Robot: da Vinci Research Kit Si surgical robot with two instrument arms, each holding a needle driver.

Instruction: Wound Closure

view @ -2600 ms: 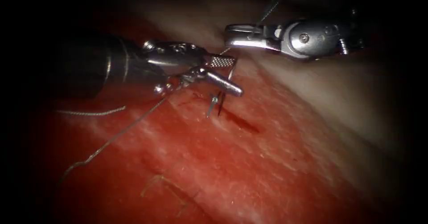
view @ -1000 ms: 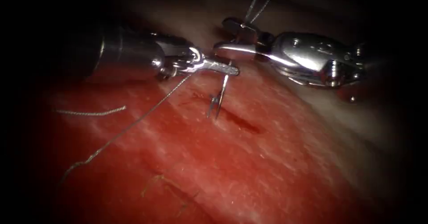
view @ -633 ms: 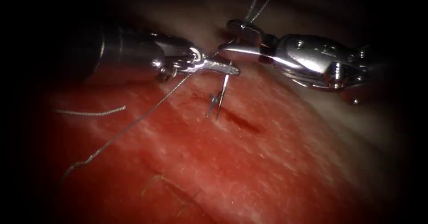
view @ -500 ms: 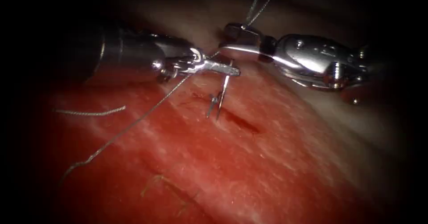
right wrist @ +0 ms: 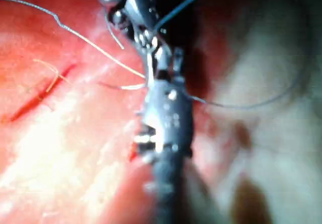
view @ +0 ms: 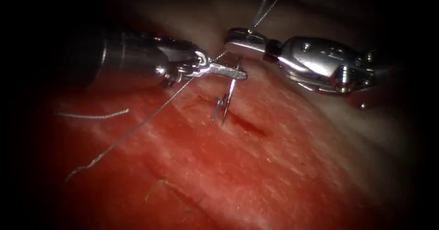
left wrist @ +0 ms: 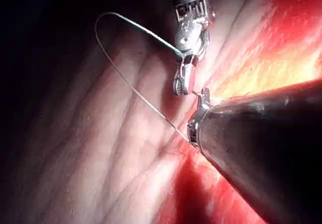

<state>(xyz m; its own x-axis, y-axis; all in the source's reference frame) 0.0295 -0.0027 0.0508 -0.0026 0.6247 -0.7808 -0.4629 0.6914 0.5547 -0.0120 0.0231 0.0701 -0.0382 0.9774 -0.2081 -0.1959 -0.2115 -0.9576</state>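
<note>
My left tool (view: pixel 238 73) comes in from the left with its jaws shut on the needle (view: pixel 230 95), gripping it near its upper end. The needle stands steeply, and its lower end meets the tissue (view: pixel 274 166) at the left end of the cut (view: pixel 249 127). A short thread stub (view: pixel 216 111) lies just left of it. My right tool (view: pixel 238 34) sits above and to the right, shut on the thread (view: pixel 263 8), which runs up and away. The thread (view: pixel 137 127) also trails down to the left from behind the left tool. The right tool (left wrist: pixel 185 75) and a thread loop (left wrist: pixel 126 80) appear in the left wrist view.
A cut end of thread (view: pixel 91 116) lies on the tissue at the far left. Yellowish strands (view: pixel 169 191) sit low on the tissue. Red fluid coats the surface around the cut. Pale tissue (view: pixel 347 120) rises on the right under the right tool's shaft.
The left tool's jaws, open around the needle 2.6 s ago, have shut on it. The right tool has rolled, and its jaws have closed on the thread.
</note>
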